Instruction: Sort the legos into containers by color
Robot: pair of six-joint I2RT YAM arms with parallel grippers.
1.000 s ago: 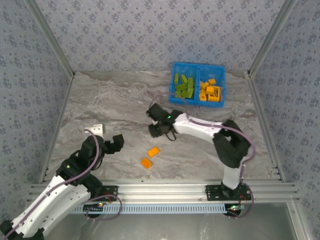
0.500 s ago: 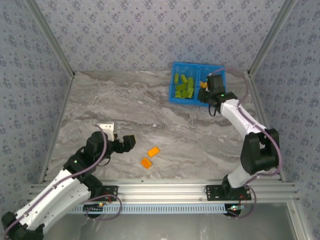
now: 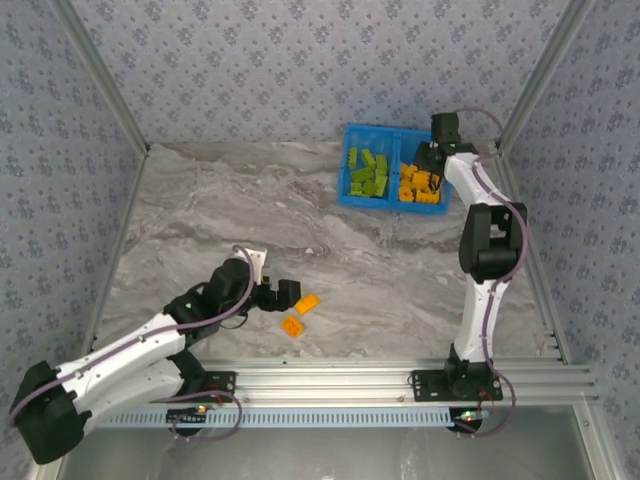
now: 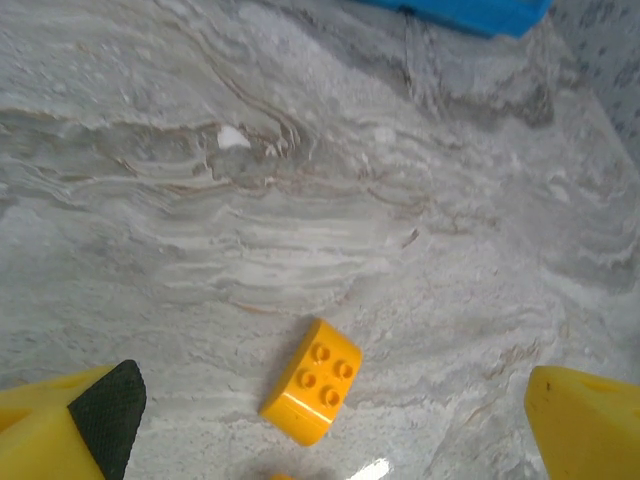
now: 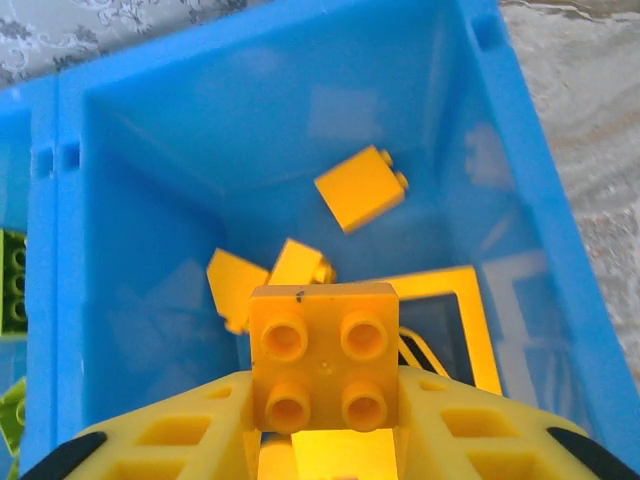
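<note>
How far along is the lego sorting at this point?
Mostly done: green bricks lie in the left compartment of the blue bin, orange ones in the right. In hand: the right gripper holds an orange brick above the orange side. Left: two loose orange bricks on the table, with the open left gripper close by.

Grey marbled table [image 3: 250, 200] (blue-grey patterned walls [image 3: 300, 60] around it).

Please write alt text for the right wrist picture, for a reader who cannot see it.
The right gripper holds a square orange plastic four-stud brick over one compartment of a blue plastic bin, where loose orange bricks and an open orange frame lie.
</note>
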